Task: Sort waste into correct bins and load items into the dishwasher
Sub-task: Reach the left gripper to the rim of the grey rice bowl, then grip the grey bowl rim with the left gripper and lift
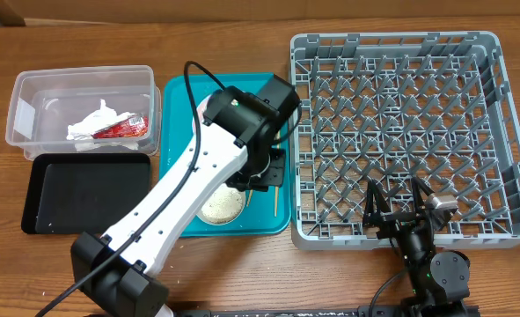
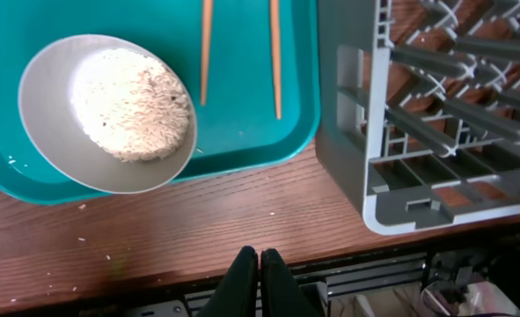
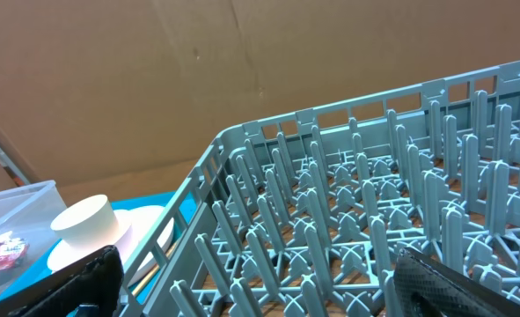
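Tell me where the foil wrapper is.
In the overhead view, the foil wrapper lies inside the clear tub at upper left, directly above the black tray.

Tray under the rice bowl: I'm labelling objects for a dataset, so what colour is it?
The tray is teal, shown best in the left wrist view.

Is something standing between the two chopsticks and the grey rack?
Nothing loose. Between the chopsticks and the rack are only the raised rim of the teal tray and the rack's own side wall to lift over.
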You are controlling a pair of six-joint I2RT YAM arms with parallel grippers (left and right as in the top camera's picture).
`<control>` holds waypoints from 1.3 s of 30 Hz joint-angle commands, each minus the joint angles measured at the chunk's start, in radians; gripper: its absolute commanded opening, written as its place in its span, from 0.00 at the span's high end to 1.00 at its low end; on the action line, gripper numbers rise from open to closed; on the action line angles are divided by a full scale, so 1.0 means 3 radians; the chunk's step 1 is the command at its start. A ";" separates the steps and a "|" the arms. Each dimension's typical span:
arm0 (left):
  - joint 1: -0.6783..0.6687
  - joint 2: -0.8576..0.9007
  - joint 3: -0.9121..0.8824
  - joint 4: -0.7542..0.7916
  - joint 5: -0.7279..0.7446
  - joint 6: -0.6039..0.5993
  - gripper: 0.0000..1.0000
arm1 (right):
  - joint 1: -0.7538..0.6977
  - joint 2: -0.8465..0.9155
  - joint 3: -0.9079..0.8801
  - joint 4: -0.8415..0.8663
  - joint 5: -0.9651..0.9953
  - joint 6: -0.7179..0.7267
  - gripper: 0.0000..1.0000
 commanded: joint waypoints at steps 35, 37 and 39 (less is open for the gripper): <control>-0.0037 -0.0018 -0.1376 0.1142 -0.0495 0.0170 0.74 | -0.0013 -0.0029 -0.0034 0.0025 -0.0005 -0.0010 0.00; -0.0037 -0.0018 -0.1438 0.1226 -0.0577 0.0156 0.73 | -0.0013 -0.0029 -0.0034 0.0025 -0.0006 -0.0010 0.00; -0.0037 -0.0018 -0.1479 0.1288 -0.0608 0.0149 0.72 | -0.0013 -0.0029 -0.0034 0.0025 -0.0005 -0.0010 0.00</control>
